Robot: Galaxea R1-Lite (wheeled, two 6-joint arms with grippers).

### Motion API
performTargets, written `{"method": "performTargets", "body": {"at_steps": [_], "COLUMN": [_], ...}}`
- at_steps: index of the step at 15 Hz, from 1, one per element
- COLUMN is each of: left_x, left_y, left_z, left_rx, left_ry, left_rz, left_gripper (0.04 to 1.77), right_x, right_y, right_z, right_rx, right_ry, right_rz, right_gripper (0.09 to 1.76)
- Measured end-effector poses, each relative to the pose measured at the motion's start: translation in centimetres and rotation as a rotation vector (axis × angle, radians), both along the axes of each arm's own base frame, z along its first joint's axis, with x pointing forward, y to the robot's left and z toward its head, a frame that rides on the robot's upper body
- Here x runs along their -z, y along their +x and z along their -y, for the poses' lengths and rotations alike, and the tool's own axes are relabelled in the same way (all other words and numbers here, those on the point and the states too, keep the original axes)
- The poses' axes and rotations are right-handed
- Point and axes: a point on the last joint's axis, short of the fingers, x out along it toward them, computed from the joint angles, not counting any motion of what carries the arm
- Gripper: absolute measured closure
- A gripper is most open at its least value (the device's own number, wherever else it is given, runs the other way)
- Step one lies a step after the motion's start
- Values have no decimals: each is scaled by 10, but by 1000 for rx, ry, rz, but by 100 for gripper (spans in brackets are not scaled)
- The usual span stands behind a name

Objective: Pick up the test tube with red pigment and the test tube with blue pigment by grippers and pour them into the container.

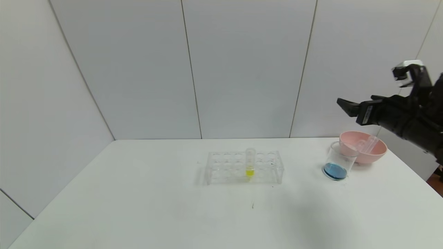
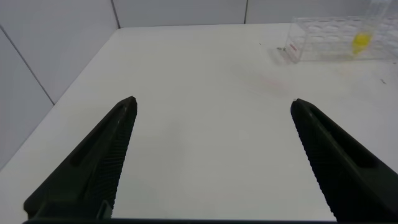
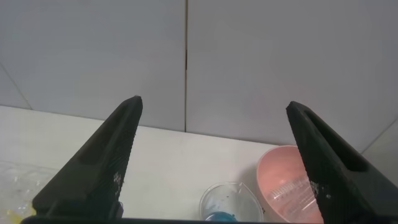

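Observation:
The container, a clear beaker (image 1: 338, 159), stands at the table's right with blue liquid in its bottom; it also shows in the right wrist view (image 3: 231, 199). No tube tinted red or blue is in view. Clear, colourless tubes (image 1: 369, 143) lie in the pink bowl (image 1: 379, 147) behind the beaker. My right gripper (image 1: 356, 102) is open and empty, raised high above the bowl and beaker (image 3: 214, 102). My left gripper (image 2: 212, 101) is open and empty above the bare left part of the table, out of the head view.
A clear tube rack (image 1: 225, 169) stands mid-table with one tube of yellow liquid (image 1: 250, 162) in it; the rack (image 2: 323, 37) also shows in the left wrist view. The pink bowl (image 3: 280, 174) sits near the table's right edge. Grey wall panels stand behind the table.

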Motion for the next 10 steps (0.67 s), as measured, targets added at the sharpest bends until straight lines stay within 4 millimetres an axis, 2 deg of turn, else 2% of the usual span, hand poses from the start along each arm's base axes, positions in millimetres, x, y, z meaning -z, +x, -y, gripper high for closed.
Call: {"method": "performTargets", "body": {"at_steps": [2,5,7,10], "left_x": [0,0,0,0], "left_y": [0,0,0,0], "left_z": [0,0,0,0], "left_rx": [0,0,0,0], "left_ry": [0,0,0,0], "left_rz": [0,0,0,0], "left_gripper": [5,5,5,5], "right_x": [-22,-50,-59,-59], "right_y": [-41,-112,-163,-232], "right_z": [1,7,13,22], "right_rx": [-11,-17,-11,20], "right_ry": [7,19,10,-16], "right_rz": [75,198,246,265], "right_gripper": [18,17,16,15]}}
